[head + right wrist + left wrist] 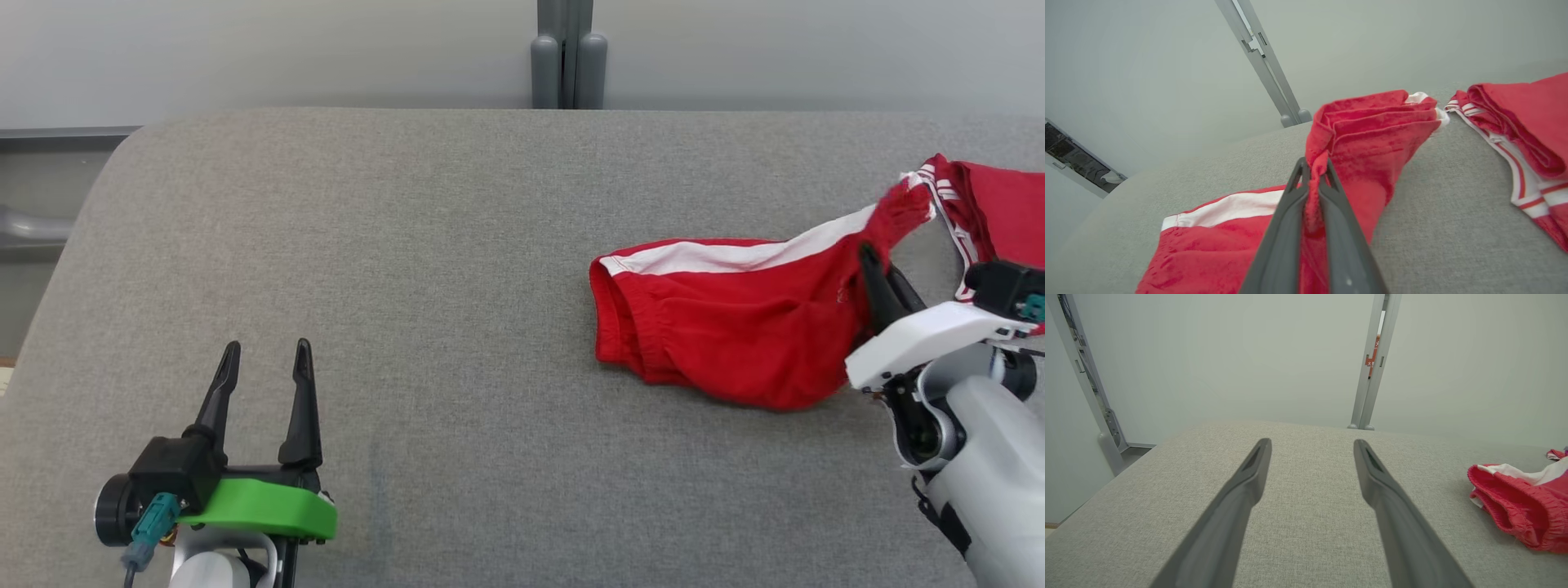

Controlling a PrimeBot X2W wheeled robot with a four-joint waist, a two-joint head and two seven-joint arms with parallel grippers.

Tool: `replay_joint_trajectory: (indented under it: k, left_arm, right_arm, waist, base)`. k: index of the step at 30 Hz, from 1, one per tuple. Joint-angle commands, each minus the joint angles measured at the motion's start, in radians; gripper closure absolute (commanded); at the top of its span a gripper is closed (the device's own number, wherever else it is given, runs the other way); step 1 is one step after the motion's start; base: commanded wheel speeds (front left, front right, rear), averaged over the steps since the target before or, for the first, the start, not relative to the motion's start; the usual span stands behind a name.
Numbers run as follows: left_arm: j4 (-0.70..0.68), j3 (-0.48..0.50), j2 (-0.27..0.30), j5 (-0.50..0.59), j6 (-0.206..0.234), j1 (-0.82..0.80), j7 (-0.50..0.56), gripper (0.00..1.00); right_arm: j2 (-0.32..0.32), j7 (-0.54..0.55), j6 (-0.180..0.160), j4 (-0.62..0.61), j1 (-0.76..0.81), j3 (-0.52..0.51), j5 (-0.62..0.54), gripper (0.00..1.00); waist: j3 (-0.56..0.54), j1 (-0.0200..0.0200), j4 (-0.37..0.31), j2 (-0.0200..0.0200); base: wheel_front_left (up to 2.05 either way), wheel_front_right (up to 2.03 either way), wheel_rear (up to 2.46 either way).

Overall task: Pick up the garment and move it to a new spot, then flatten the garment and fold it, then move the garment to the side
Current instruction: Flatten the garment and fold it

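The garment [727, 327] is a pair of red shorts with a white side stripe, lying crumpled on the right half of the grey table. My right gripper [878, 265] is shut on a fold of its red cloth [1367, 139], which rises lifted between the fingers [1286, 228] in the right wrist view. The garment's elastic waistband [1515, 510] faces my left arm. My left gripper [265, 359] stands open at the lower left above bare table, far from the garment, its fingers [1241, 498] spread with nothing between them.
A second red garment with red-and-white striped trim [996, 212] lies folded at the table's right edge, close to the lifted cloth. The grey table [392, 269] has a rounded far-left corner. A grey post [569, 53] stands behind the far edge.
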Motion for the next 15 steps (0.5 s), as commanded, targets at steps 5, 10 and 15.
replay_joint_trajectory:
  k: [5, 10, 15]
  left_arm:
    - [-0.005, 0.005, 0.002, -0.005, -0.003, 0.024, 0.0, 0.0]
    - [-0.007, -0.011, 0.002, -0.018, 0.002, 0.021, 0.0, 0.0]
    - [-0.007, -0.02, 0.002, -0.03, 0.008, 0.018, 0.0, 0.0]
  right_arm:
    - [0.061, -0.003, 0.0, -0.069, -0.016, 0.062, -0.049, 1.0]
    - [0.093, -0.001, 0.0, -0.1, 0.003, 0.154, -0.081, 1.0]
    - [0.089, 0.01, 0.0, -0.113, 0.066, 0.227, -0.088, 1.0]
  waist:
    - [-0.01, 0.0, 0.027, 0.0]
    - [-0.008, 0.0, 0.065, 0.0]
    - [-0.003, 0.0, 0.103, 0.0]
  base:
    - [0.0, 0.0, 0.0]
    - [0.0, 0.0, 0.0]
    - [0.0, 0.0, 0.0]
